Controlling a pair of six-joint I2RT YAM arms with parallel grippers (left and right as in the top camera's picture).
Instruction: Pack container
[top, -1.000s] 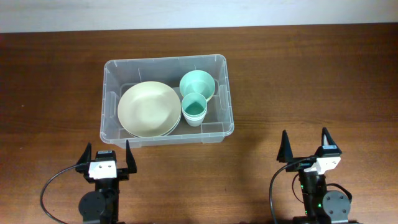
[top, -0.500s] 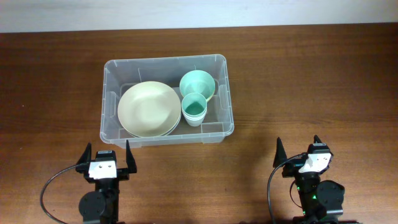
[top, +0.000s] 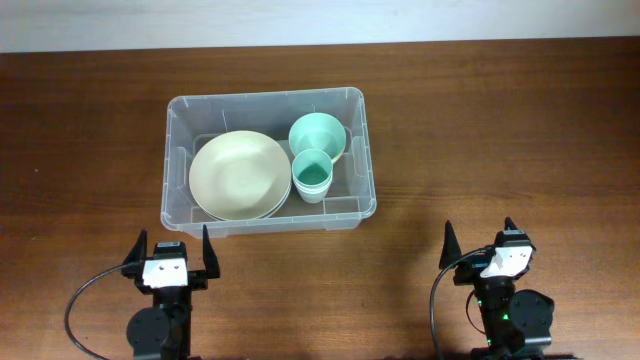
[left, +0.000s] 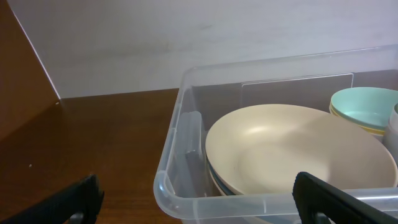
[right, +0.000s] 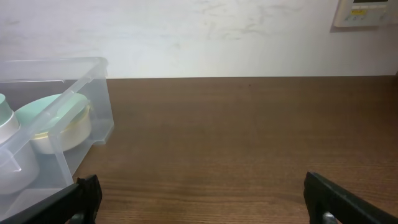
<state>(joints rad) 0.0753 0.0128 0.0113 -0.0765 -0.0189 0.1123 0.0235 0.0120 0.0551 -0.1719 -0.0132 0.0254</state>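
The clear plastic container (top: 175, 160) sits on the brown table, left of centre. Inside it lie a cream plate (top: 237, 176), a mint-green bowl (top: 318, 134) and a mint-green cup (top: 312, 174). My left gripper (top: 172, 246) rests near the front edge, just in front of the container's left corner, open and empty. My right gripper (top: 479, 240) rests at the front right, away from the container, open and empty. The left wrist view shows the container's near rim (left: 249, 202) and the plate (left: 298, 149) close ahead. In the right wrist view the container (right: 93, 81) is at the far left.
A pale wall (right: 199, 37) runs behind the table's far edge. Bare wood (top: 500, 140) spreads to the right of the container. A white wall fitting (right: 367, 12) shows at the top right of the right wrist view.
The right arm drew back slightly towards the front edge and turned a little; it has held still for the last half second. The left arm and the container's contents have not moved.
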